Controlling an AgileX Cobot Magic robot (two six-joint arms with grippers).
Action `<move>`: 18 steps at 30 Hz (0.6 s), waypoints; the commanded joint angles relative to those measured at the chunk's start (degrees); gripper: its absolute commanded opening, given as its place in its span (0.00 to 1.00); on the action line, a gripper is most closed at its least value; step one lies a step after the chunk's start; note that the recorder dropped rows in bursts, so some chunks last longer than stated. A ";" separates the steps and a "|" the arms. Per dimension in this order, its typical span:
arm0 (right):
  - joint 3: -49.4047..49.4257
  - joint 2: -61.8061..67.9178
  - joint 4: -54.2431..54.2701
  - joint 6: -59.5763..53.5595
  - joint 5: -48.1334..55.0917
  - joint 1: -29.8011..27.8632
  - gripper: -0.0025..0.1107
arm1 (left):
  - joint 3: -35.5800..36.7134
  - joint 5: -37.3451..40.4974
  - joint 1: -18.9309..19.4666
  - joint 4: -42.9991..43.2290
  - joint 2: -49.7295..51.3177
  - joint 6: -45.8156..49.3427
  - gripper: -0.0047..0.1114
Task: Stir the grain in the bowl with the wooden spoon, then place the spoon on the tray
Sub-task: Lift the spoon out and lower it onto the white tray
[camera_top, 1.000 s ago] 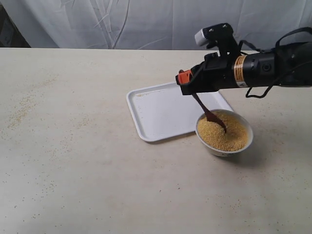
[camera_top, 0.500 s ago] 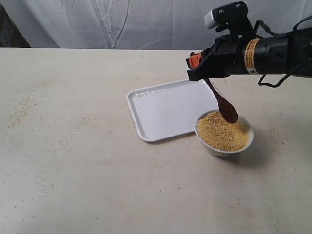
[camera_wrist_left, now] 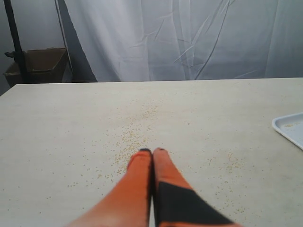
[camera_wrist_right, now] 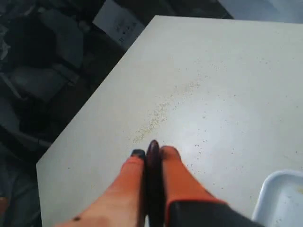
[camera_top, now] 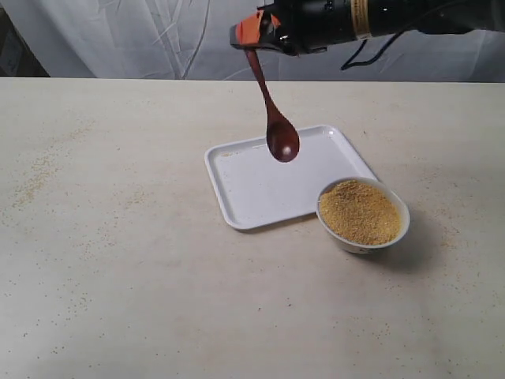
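The right gripper [camera_top: 251, 33] pinches the spoon [camera_top: 274, 118] by the top of its handle, so it hangs scoop-down in the air above the tray [camera_top: 245, 193], touching nothing. The bowl [camera_top: 401, 225] of grain [camera_top: 360, 212] stands just beside the tray's near right corner. The left gripper [camera_wrist_left: 152, 151], fingers pressed together on nothing, is well apart from the tray

Right arm [camera_top: 331, 16]: black, cylindrical casing with a yellow label band [camera_top: 359, 11] and a thin black cable [camera_top: 369, 50]. Right gripper [camera_wrist_right: 152, 152] and left gripper [camera_wrist_left: 152, 151]: orange fingers [camera_wrist_left: 139, 165], black-tipped, one of each pair black toward its base.
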 commanded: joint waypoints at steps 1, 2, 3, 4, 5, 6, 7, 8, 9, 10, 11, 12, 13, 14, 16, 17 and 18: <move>-6.68 11.11 -1.38 2.05 -0.89 0.77 0.02 | 0.21 -0.21 0.04 0.07 -0.28 -0.19 0.04; -7.13 14.08 -1.38 2.05 -0.11 0.87 0.02 | 0.21 -0.21 0.04 0.07 -0.28 -0.19 0.04; -7.25 15.84 -1.38 2.05 0.39 0.87 0.02 | 0.21 -0.21 0.04 0.07 -0.28 -0.19 0.04; -7.25 17.93 -0.50 2.05 0.99 0.87 0.02 | 0.21 -0.21 0.04 0.07 -0.28 -0.19 0.04; -7.25 19.36 0.80 2.05 1.52 0.87 0.02 | 0.21 -0.21 0.04 0.07 -0.28 -0.19 0.04; -7.25 21.16 2.60 2.05 2.45 0.87 0.02 | 0.21 -0.21 0.04 0.07 -0.28 -0.19 0.04; -7.25 21.94 3.81 2.05 3.23 0.87 0.03 | 0.21 -0.21 0.04 0.07 -0.28 -0.19 0.04; -7.25 23.06 4.59 2.05 4.59 0.87 0.05 | 0.21 -0.21 0.04 0.07 -0.28 -0.19 0.04; -7.25 23.50 4.60 2.05 5.07 0.87 0.08 | 0.21 -0.21 0.04 0.07 -0.28 -0.19 0.04; -7.25 23.98 4.60 2.05 5.49 0.87 0.13 | 0.21 -0.21 0.04 0.07 -0.28 -0.19 0.04; -7.25 24.27 4.60 2.05 5.48 0.87 0.18 | 0.21 -0.21 0.04 0.07 -0.28 -0.19 0.04; -7.25 24.62 4.60 2.05 5.48 0.87 0.25 | 0.21 -0.21 0.04 0.07 -0.28 -0.19 0.04; -7.25 24.88 4.08 2.05 5.62 0.87 0.33 | 0.21 -0.21 0.04 0.07 -0.28 -0.19 0.04; -7.25 24.97 3.31 2.05 5.77 0.87 0.41 | 0.21 -0.21 0.04 0.07 -0.28 -0.19 0.04; -7.25 24.97 0.71 2.05 6.90 0.87 0.53 | 0.21 -0.21 0.04 0.07 -0.28 -0.19 0.04; -7.25 24.85 -0.23 2.05 7.34 0.87 0.55 | 0.21 -0.21 0.04 0.07 -0.28 -0.19 0.04; -7.25 24.71 -1.38 2.05 8.03 0.87 0.56 | 0.21 -0.21 0.04 0.07 -0.28 -0.19 0.04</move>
